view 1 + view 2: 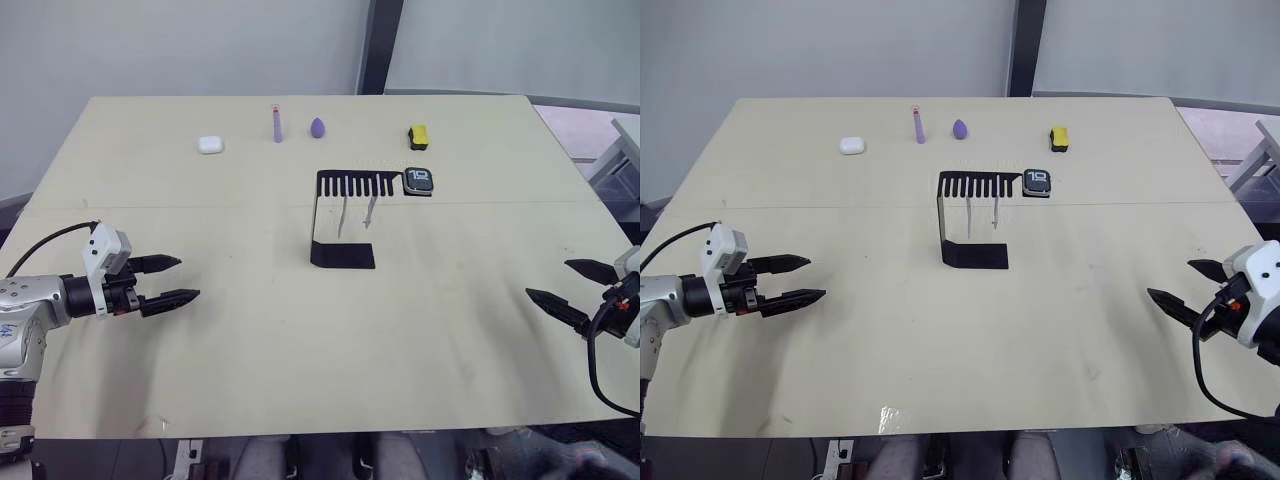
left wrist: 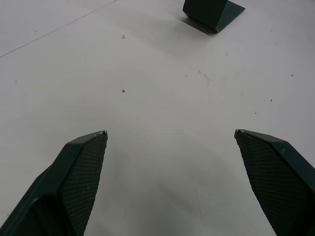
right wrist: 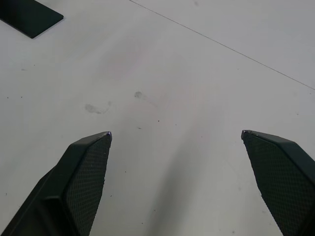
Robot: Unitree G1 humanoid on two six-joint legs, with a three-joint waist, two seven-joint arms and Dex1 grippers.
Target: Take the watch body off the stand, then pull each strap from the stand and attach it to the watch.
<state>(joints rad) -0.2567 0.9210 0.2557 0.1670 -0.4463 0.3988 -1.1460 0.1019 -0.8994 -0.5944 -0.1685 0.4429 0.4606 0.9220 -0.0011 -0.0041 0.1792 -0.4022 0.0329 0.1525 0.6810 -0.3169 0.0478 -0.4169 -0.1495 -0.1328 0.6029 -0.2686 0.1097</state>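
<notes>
The black stand (image 1: 343, 215) rises at the table's middle, its comb top reaching right. The watch body (image 1: 418, 182), dark screen with white digits, sits at the comb's right end. Two pale straps (image 1: 356, 213) hang from the comb slots. My left gripper (image 1: 181, 279) hovers open over the table well to the left of the stand, nothing between its fingers. My right gripper (image 1: 565, 284) is open near the right edge, far from the stand. The stand's base (image 2: 211, 12) shows in the left wrist view, and a corner of the base (image 3: 29, 17) in the right wrist view.
Along the far side lie a white earbud case (image 1: 209, 144), a purple stick (image 1: 277, 124), a purple egg-shaped piece (image 1: 317, 127) and a yellow-and-black block (image 1: 418, 136). The pale table (image 1: 300, 340) has bare room in front of the stand.
</notes>
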